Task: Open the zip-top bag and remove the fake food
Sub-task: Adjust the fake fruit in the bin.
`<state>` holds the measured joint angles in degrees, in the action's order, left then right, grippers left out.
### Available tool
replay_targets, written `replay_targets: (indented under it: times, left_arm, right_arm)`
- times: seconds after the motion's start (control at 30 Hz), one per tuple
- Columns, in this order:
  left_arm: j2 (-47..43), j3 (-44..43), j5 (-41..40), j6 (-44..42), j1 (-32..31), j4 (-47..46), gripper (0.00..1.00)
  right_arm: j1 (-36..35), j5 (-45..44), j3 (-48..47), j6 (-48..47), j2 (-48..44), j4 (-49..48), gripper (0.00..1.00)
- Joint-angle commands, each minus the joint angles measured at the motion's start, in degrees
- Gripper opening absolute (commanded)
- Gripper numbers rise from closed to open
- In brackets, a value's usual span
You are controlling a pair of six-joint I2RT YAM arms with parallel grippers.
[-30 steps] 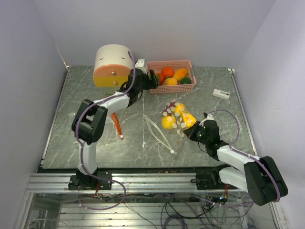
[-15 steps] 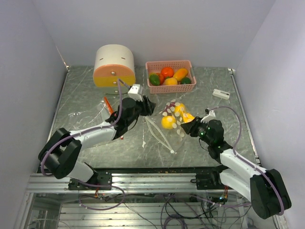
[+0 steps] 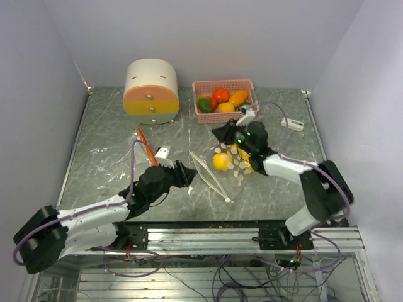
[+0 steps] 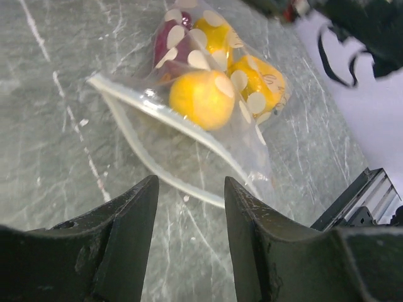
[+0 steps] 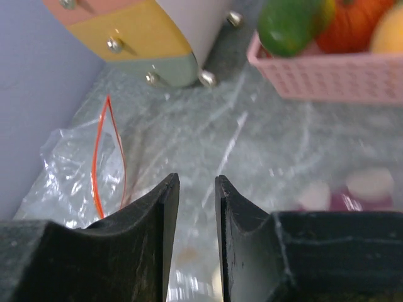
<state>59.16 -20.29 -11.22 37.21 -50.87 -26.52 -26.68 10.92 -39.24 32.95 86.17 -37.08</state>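
zip-top bag (image 3: 214,173), mid-table: mouth agape, yellow and purple fake food (image 4: 201,99) inside | pink basket (image 3: 225,82), far edge: fruit (image 3: 220,95) | left gripper (image 3: 189,174) wide, empty | right gripper (image 3: 221,133) narrowly parted, empty

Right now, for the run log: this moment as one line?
zip-top bag unzipped, fake food inside | left gripper open, facing its mouth | right gripper open, by its far end

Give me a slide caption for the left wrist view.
Left gripper, open, hovers before the gaping zip-top bag, yellow and purple fake food inside.
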Motion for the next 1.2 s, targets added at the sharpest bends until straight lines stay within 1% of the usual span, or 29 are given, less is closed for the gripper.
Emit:
replay_targets:
  times: [0.0,0.13,0.27,0.4,0.6,0.73,0.83,0.93,1.07,1.17]
  left_arm:
    - [-7.4,4.8,-5.2,3.4,-0.9,5.5,0.56]
    - [-13.2,6.4,-6.4,3.9,-0.9,10.5,0.55]
    - [-16.7,6.7,-7.1,3.6,-1.0,14.0,0.55]
    - [-17.8,6.1,-6.5,3.2,-1.0,16.4,0.54]
    - [-16.3,5.6,-4.8,1.9,-1.0,16.0,0.56]
    - [-14.6,4.6,-3.1,0.8,-0.9,15.8,0.58]
    - [-13.8,4.5,-2.4,0.5,-0.9,15.4,0.59]
    - [-13.4,5.1,-2.2,0.7,-1.0,14.5,0.59]
    - [-12.4,5.7,-1.9,1.1,-1.0,12.8,0.59]
    - [-10.9,5.9,-1.7,1.3,-1.0,11.4,0.59]
  right_arm:
    - [-3.0,-2.6,-12.5,-4.8,12.0,-3.5,0.29]
    - [-3.3,-1.5,-24.6,-5.7,22.4,-3.3,0.29]
    - [-3.3,-1.2,-35.2,-5.7,32.0,-0.6,0.30]
    - [-3.3,-3.1,-42.8,-6.8,39.0,2.0,0.30]
    - [-2.9,-7.1,-49.9,-10.2,44.7,6.7,0.31]
    - [-1.9,-7.0,-51.7,-9.6,46.7,7.8,0.32]
    - [-1.8,-6.4,-50.9,-8.9,46.3,7.4,0.32]
    - [-1.8,-6.0,-49.0,-8.8,44.6,6.5,0.33]
    - [-1.9,-5.9,-43.4,-9.1,39.5,3.0,0.33]
    - [-1.8,-6.2,-42.0,-9.6,37.7,3.4,0.34]
